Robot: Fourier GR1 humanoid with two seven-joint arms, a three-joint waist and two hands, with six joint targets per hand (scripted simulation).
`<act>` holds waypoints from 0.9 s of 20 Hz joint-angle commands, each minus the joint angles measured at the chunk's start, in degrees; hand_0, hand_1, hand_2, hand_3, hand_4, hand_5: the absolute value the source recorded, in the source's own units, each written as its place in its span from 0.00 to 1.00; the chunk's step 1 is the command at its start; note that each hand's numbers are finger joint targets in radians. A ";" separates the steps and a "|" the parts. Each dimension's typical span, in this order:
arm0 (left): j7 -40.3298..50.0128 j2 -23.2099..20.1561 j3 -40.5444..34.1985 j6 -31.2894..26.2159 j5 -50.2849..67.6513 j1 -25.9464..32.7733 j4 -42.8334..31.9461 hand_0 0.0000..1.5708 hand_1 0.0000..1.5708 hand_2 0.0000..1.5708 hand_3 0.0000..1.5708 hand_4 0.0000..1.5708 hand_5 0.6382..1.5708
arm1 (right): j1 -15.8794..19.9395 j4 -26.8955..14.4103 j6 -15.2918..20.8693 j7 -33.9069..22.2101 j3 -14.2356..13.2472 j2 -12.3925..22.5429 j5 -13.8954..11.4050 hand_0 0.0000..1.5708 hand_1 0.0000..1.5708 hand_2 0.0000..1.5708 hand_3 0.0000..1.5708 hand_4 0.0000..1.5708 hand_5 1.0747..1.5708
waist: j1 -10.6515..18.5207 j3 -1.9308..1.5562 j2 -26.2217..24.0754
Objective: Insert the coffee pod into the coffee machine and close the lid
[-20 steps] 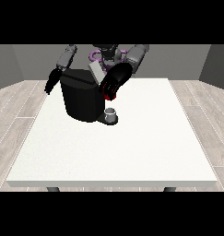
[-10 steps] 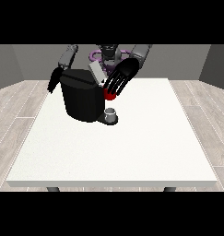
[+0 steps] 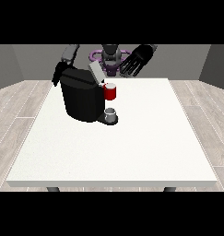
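Overhead, hand at view's right (image 3: 137, 60) fingers spread; boxy black coffee machine (image 3: 82, 96), lid (image 3: 96, 72) seemingly raised.

Robot hand at the view's right (image 3: 137, 60) raised, fingers spread; robot hand at the view's left (image 3: 58, 73) hanging low.

black coffee machine (image 3: 81, 99), red thing at the machine (image 3: 110, 92), white table (image 3: 132, 147).
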State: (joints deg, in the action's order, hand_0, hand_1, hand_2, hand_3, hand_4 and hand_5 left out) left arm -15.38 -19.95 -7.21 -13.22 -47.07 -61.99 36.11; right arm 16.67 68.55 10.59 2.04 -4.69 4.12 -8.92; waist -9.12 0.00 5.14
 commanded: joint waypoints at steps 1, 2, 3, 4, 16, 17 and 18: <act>-3.00 6.40 -8.51 0.90 10.76 6.58 0.16 0.00 0.00 0.00 0.00 0.13 1.00 | -4.67 -0.38 0.40 0.92 -0.87 -0.35 0.73 0.00 0.00 0.00 0.00 0.00 1.00 | 4.31 0.18 -6.20; -4.19 8.32 -8.69 0.75 11.85 9.08 0.19 0.00 0.00 0.00 0.00 0.24 1.00 | -5.84 -0.43 -0.33 1.94 -0.92 -0.80 1.55 0.00 0.00 0.00 0.00 0.00 1.00 | 5.41 0.11 -7.73; -4.34 10.93 -10.35 -0.19 14.46 11.83 -0.71 0.00 0.00 0.00 0.00 0.27 1.00 | -6.33 -0.01 -0.75 0.51 -1.30 0.05 1.73 0.00 0.00 0.00 0.00 0.00 1.00 | 6.47 0.18 -10.72; -4.71 11.10 -13.38 -0.40 17.50 12.42 -1.00 0.00 0.00 0.00 0.00 0.30 1.00 | -6.52 0.28 -0.37 1.80 -1.68 -0.31 2.11 0.00 0.00 0.00 0.00 0.00 1.00 | 7.06 0.17 -10.35; -6.53 17.53 -14.50 -5.42 23.44 30.25 -0.62 0.00 0.00 0.00 0.00 0.25 1.00 | -1.96 7.30 -7.22 -3.53 2.59 2.76 1.95 0.00 0.00 0.00 0.00 0.10 1.00 | 16.35 0.02 -22.32; -6.26 17.14 -13.91 -6.25 23.45 32.59 0.33 0.00 0.00 0.00 0.00 0.25 1.00 | -3.99 7.63 -10.32 -3.89 1.70 4.76 3.61 0.00 0.00 0.00 0.00 0.07 1.00 | 16.31 0.00 -23.47; -2.46 19.23 -14.65 -3.86 24.68 30.63 1.21 0.00 0.00 0.00 0.00 0.27 1.00 | -2.62 8.81 -10.76 -4.74 2.49 3.79 4.07 0.00 0.00 0.00 0.00 0.16 1.00 | 15.49 -0.01 -22.90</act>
State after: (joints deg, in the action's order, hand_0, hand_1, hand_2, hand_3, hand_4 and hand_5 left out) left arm -20.47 -2.39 -21.70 -17.69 -24.08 -33.55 35.39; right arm 12.52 75.03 2.51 -0.52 -3.21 6.53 -5.21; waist 5.84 0.02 -16.82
